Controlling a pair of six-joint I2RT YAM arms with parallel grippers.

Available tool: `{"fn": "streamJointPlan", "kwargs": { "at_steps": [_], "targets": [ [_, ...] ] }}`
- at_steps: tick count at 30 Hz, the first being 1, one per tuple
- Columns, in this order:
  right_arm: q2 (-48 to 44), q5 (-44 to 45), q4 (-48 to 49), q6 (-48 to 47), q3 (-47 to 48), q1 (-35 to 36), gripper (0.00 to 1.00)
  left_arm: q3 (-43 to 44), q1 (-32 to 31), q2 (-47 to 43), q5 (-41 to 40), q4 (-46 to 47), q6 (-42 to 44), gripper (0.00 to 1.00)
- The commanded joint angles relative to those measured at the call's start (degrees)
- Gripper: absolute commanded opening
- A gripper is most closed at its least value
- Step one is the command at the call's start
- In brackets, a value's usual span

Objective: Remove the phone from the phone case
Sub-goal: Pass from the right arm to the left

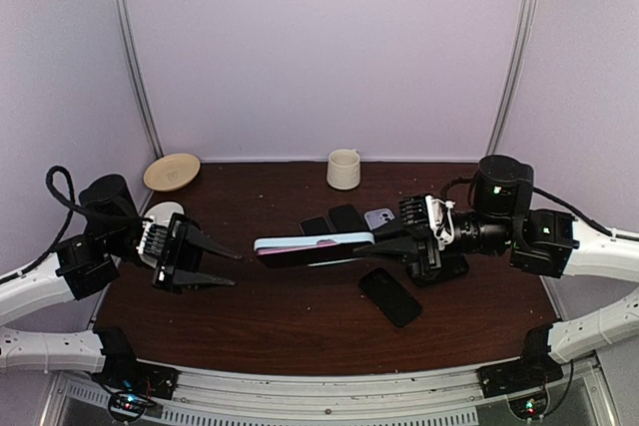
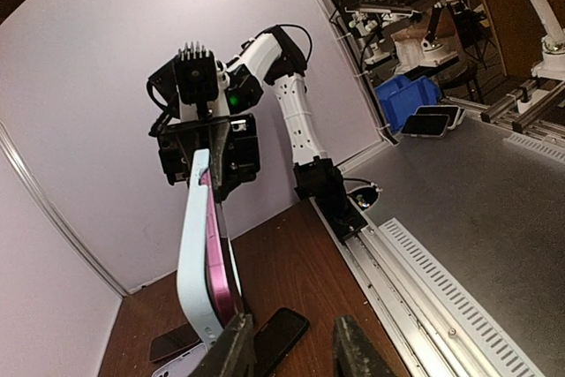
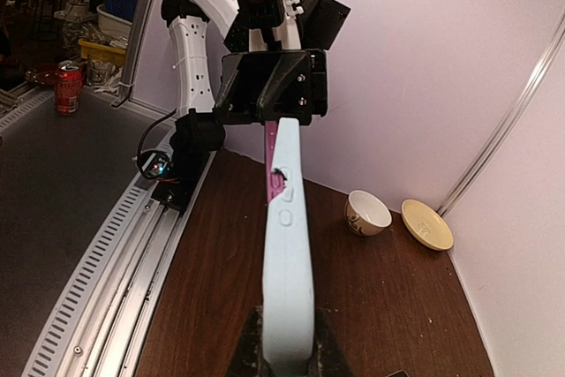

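Note:
The phone case (image 1: 312, 239), pale blue, is held level above the table, and my right gripper (image 1: 391, 243) is shut on its right end. The phone (image 1: 310, 256) sits in it, dark face toward the near side. In the left wrist view the phone's pink edge (image 2: 214, 262) stands slightly proud of the case (image 2: 194, 253). The right wrist view shows the case (image 3: 287, 271) edge-on between my right gripper's (image 3: 284, 361) fingers, with pink phone (image 3: 271, 161) at its far end. My left gripper (image 1: 238, 268) is open just left of the case's free end; one of its fingers (image 2: 234, 346) is close beside that end.
A black phone (image 1: 389, 296) lies flat on the table below the held one. More phones and a lilac case (image 1: 379, 217) lie behind it. A cream cup (image 1: 343, 169) and a beige plate (image 1: 172, 171) stand at the back wall, a white dish (image 1: 165, 213) by the left arm.

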Motion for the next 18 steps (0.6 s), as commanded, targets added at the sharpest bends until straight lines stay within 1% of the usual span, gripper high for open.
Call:
{"fn": "streamJointPlan", "kwargs": {
  "at_steps": [1, 18],
  "targets": [
    [0.45, -3.27, 6.21, 0.00, 3.18, 0.35, 0.00, 0.01, 0.18, 0.26, 2.47, 3.20, -1.67, 0.33],
    [3.33, -6.11, 9.95, 1.12, 4.87, 0.84, 0.00, -0.08, 0.21, 1.57, 2.82, 3.65, -2.73, 0.34]
  ]
}}
